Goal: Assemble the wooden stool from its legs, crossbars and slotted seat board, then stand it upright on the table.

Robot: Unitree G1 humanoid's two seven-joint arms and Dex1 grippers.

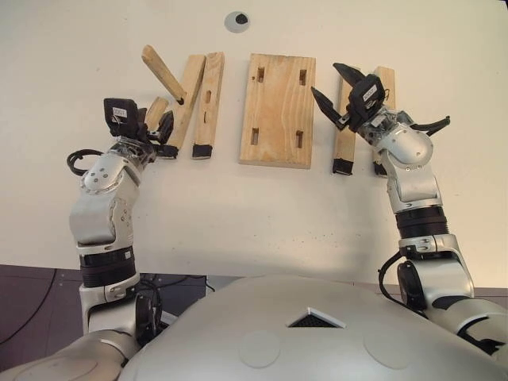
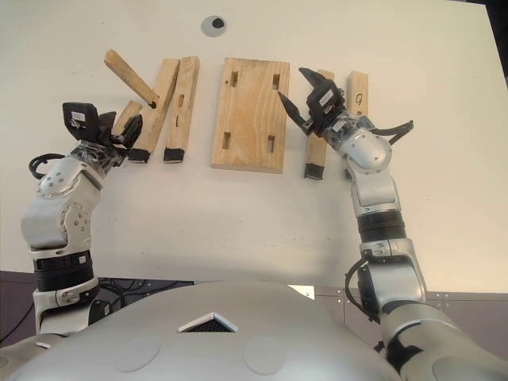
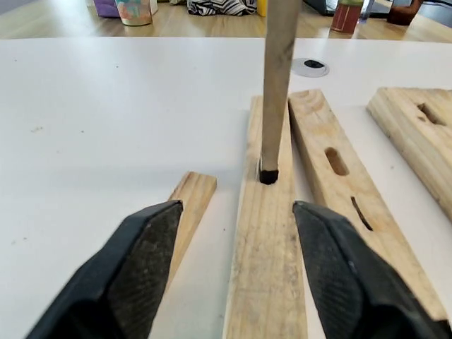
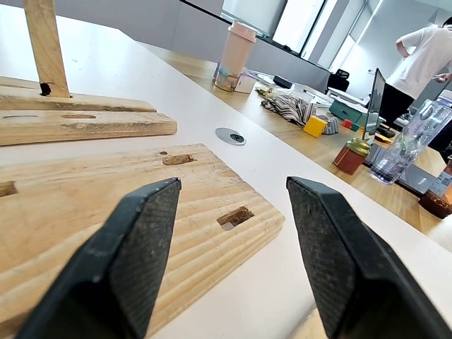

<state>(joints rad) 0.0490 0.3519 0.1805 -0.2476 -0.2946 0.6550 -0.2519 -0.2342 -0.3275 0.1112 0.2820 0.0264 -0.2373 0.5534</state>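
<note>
**Inspector A:** Head view?
**Inspector B:** The pale rectangular slotted seat board (image 1: 278, 111) lies flat on the white table (image 1: 238, 206), its long axis running away from the robot. The right jaws are spread and empty above its right edge.
**A:** Left wrist?
**B:** The left jaws are released and straddle the near end of a flat holed wooden leg (image 3: 265, 254). A slim wooden crossbar (image 3: 277, 78) stands in its hole.
**A:** Right wrist?
**B:** The board lies below the parted jaws, untouched.
</note>
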